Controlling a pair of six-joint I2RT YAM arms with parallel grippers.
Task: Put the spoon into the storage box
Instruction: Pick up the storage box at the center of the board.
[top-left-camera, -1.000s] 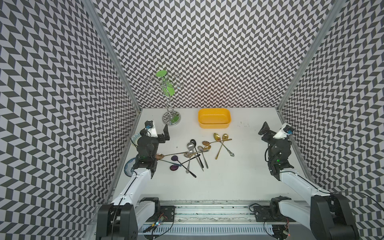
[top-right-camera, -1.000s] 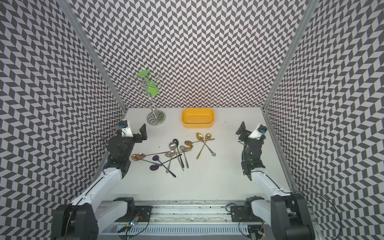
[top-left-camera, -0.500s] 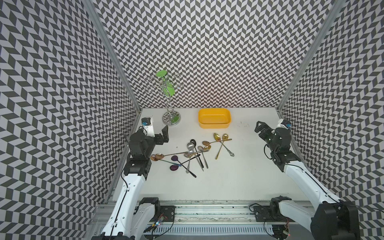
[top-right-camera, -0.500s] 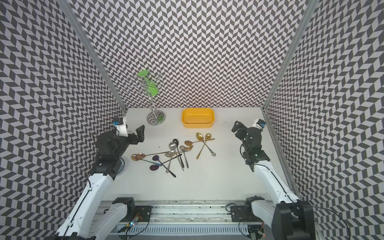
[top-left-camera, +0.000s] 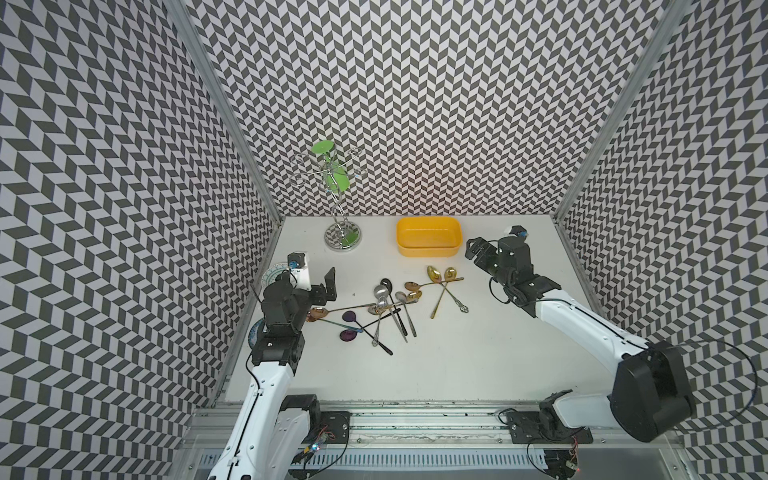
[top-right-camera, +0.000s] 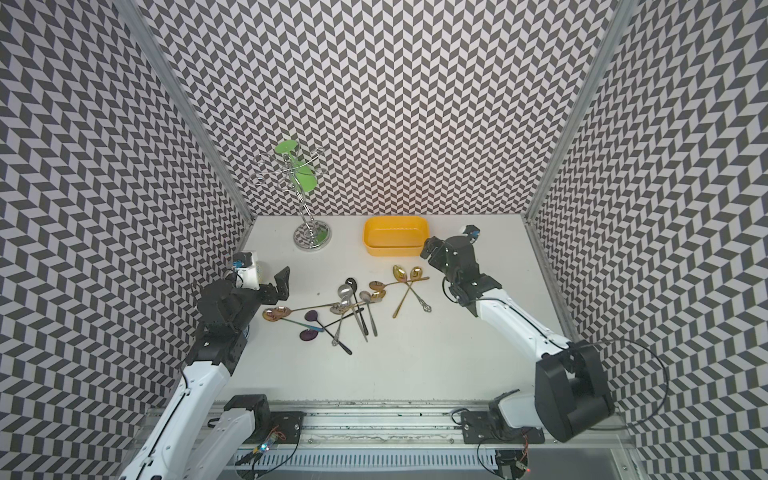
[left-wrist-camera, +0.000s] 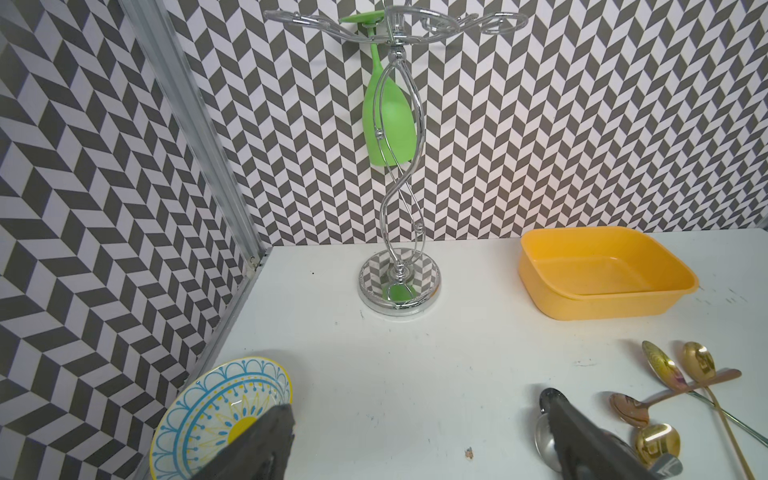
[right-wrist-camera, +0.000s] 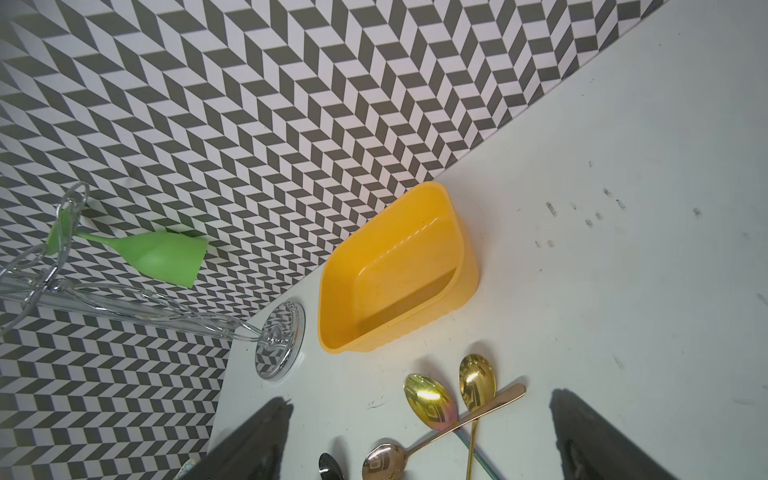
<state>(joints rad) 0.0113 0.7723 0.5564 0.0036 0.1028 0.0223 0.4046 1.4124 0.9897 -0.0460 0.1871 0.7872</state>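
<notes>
The yellow storage box (top-left-camera: 430, 250) (top-right-camera: 395, 251) stands empty at the back of the table, also seen in the wrist views (left-wrist-camera: 602, 308) (right-wrist-camera: 415, 328). Several spoons (top-left-camera: 384, 301) (top-right-camera: 353, 305) lie crossed in a loose pile mid-table, with two gold spoons (top-left-camera: 440, 275) (right-wrist-camera: 476, 380) nearest the box. My right gripper (top-left-camera: 478, 249) (top-right-camera: 432, 252) (right-wrist-camera: 419, 401) hangs open just right of the box's front corner, above the gold spoons. At the pile's left end, my left gripper (top-left-camera: 316, 286) (top-right-camera: 268, 286) (left-wrist-camera: 415, 415) is open and holds nothing.
A chrome glass rack (top-left-camera: 343, 237) (left-wrist-camera: 397, 286) with a green glass (top-left-camera: 336, 180) hanging on it stands left of the box. A patterned bowl (top-left-camera: 274, 272) (left-wrist-camera: 216, 411) sits by the left wall behind my left gripper. Chevron walls close in three sides.
The right arm has reached out. The right gripper has swung left toward the box and gold spoons; the left gripper has barely moved. Both stayed open.
</notes>
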